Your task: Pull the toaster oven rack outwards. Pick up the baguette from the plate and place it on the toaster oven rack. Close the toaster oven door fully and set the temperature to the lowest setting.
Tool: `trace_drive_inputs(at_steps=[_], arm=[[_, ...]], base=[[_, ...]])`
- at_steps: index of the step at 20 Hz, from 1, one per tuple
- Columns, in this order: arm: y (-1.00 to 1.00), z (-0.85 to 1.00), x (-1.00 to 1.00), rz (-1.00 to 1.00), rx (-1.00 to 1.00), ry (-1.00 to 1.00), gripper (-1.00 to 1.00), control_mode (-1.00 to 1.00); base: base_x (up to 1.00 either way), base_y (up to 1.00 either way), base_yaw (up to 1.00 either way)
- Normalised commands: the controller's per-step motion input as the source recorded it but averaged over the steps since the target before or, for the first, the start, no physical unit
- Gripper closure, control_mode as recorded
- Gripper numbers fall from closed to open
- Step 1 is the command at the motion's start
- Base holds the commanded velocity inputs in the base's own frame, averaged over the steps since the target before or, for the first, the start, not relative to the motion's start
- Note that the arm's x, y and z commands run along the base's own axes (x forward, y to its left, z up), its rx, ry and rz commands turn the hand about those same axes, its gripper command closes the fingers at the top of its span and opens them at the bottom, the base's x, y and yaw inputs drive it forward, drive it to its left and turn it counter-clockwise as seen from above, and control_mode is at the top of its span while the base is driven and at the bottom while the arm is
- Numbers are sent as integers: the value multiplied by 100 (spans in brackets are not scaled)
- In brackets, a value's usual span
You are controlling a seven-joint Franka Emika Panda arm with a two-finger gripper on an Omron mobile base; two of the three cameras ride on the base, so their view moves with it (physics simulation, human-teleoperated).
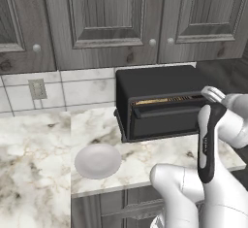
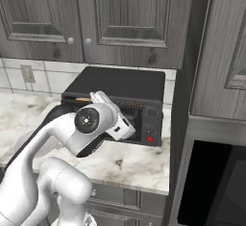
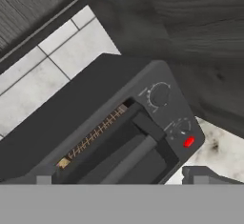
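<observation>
The toaster oven (image 1: pixel 162 101) stands on the marble tabletop (image 1: pixel 145 159), its back close to the tiled wall (image 1: pixel 82 89). Its door (image 1: pixel 167 120) is not fully shut: it leans out at the top, leaving a narrow gap through which the brownish-copper toaster oven rack (image 1: pixel 167 100) is visible inside the cavity. In the hand view the same rack (image 3: pixel 95 133) shows as a thin slanted strip behind the door's top edge, with a small golden-tan object (image 3: pixel 63 163) at its 8 o'clock end; whether this is the baguette cannot be confirmed. The bar handle (image 3: pixel 125 157) runs along the door's upper edge.

The control panel sits at the oven's right-hand end. In the hand view it carries an upper dial (image 3: pixel 159 94), a lower dial (image 3: pixel 182 128) and a red indicator (image 3: pixel 189 142).

The plate (image 1: pixel 98 160) lies on the tabletop at about 7 o'clock from the oven in the left base view, well apart from it, and is bare.

The pincer (image 3: pixel 119 180) is released, fingers spread wide, holding nothing. It hovers above and in front of the oven, looking down on the door and panel. In the right base view the white hand (image 2: pixel 113 119) sits in front of the oven's face.

Grey wood wall cabinets (image 1: pixel 111 13) hang above, and an outlet (image 1: pixel 37 89) sits at 9 o'clock from the oven.
</observation>
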Motion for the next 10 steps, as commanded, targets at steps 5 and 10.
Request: trace_drive_inputs(at_steps=[5, 10], arm=[[0, -85, 26, 0, 5, 8, -100, -100], [0, -69, 12, 0, 11, 7, -100, -100]], base=[[0, 0, 0], [0, 0, 0]])
